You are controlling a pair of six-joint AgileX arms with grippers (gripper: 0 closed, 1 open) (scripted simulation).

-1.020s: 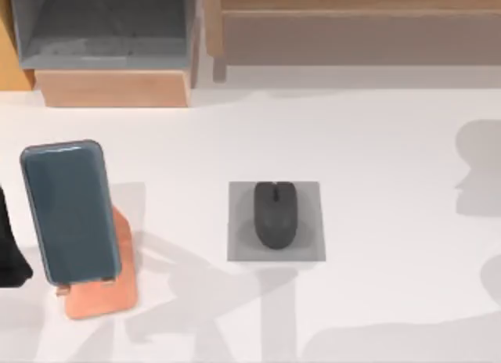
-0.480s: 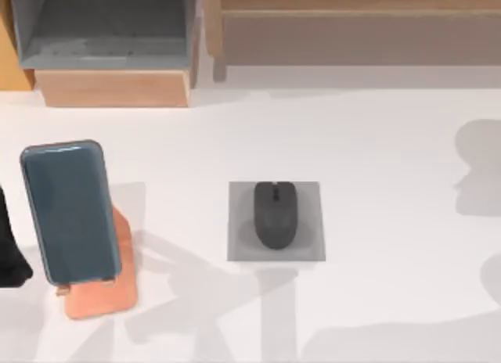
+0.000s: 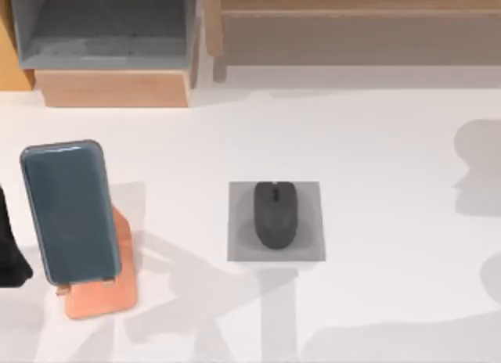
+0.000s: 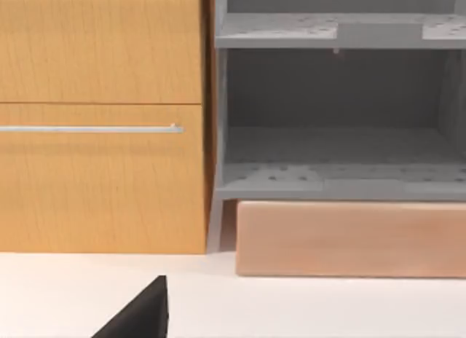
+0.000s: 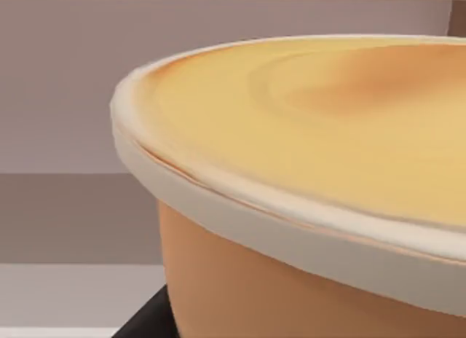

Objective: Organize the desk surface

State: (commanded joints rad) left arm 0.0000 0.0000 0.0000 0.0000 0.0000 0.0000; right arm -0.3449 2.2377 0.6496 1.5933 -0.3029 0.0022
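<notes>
Little of the AgileX body is on view: a matte black, angular part of the left arm [image 3: 9, 249] at the top view's left edge, with no cables, screws or markings visible. A flat black wedge [image 4: 138, 316] sits low in the left wrist view, and a black sliver [image 5: 149, 316] sits at the bottom of the right wrist view.

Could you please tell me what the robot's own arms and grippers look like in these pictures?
Little of them shows. At the top view's left edge, the left arm is a plain matte black shape with no markings or cables visible. In the left wrist view a black, angular wedge pokes up over the desk surface. The right wrist view shows a similar black sliver.
</notes>
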